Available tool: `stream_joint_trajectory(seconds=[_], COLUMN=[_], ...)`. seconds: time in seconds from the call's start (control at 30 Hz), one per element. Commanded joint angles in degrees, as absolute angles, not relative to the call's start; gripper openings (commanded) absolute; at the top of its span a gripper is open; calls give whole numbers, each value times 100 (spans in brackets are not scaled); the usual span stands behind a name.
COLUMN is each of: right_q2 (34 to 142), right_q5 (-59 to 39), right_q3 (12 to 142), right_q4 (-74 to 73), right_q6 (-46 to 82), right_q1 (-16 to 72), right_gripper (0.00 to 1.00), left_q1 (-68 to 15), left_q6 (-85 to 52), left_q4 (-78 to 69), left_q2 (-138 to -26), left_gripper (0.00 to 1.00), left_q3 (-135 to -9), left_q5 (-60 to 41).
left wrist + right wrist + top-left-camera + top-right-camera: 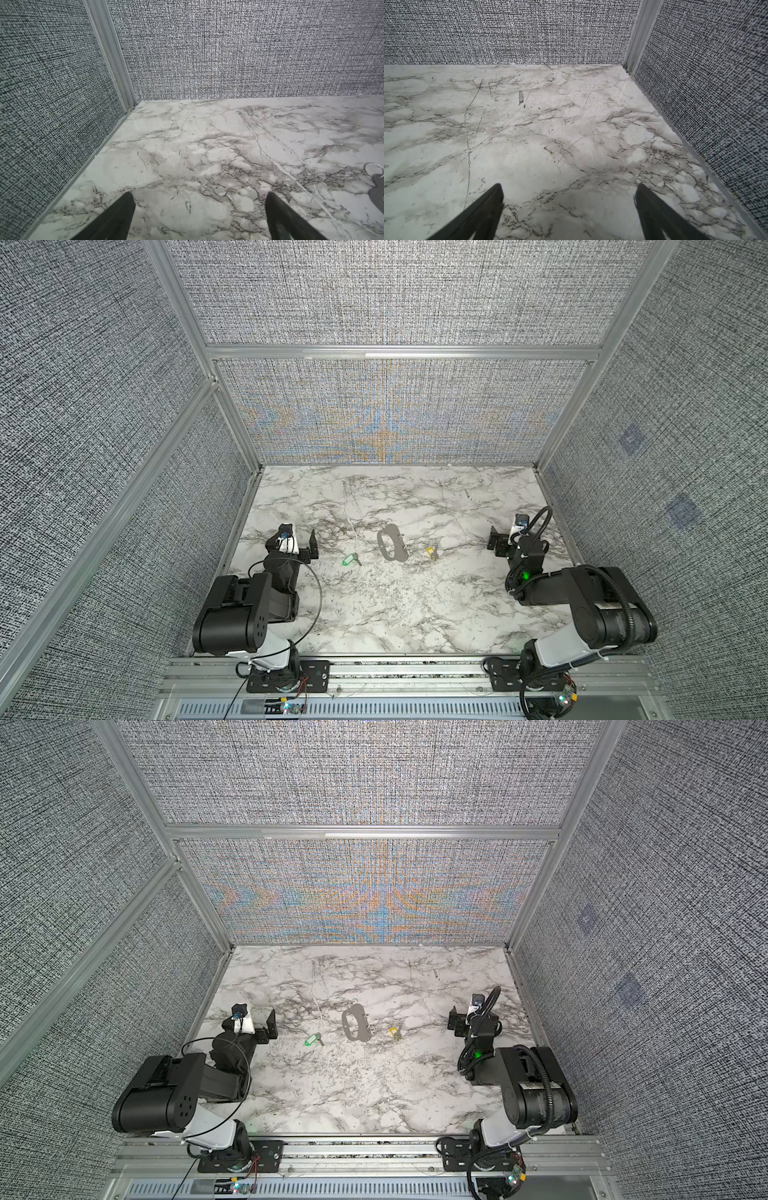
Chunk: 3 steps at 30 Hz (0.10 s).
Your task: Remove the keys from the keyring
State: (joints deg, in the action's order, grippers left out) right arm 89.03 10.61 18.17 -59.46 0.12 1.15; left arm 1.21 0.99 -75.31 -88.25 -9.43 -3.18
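Green-tagged key, grey keyring, yellow-tagged key, lying apart, too small to read

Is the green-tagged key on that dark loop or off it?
Off. The green-tagged key lies alone on the marble table, apart from the keyring.

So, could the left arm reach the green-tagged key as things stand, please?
Probably yes: the green-tagged key lies on bare table close beside the open left gripper, nothing stands between them, and the keyring lies beyond it.
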Motion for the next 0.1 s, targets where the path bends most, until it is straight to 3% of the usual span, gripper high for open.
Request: stream_joint_trajectory(seconds=[0.0,0.07], right_q2=[8901,8866], right_q5=[1032,965], right_q3=[1845,1815], right_q4=[-5931,-5963], right_q6=[48,63], right_q1=[85,48], right_gripper=[99,99], left_q1=[125,119], left_q6=[162,164], left_q4=[-7810,-7819], left_q2=[-8831,-8825], left_gripper=[99,99], left_q3=[-961,-950], left_q5=[-439,-439])
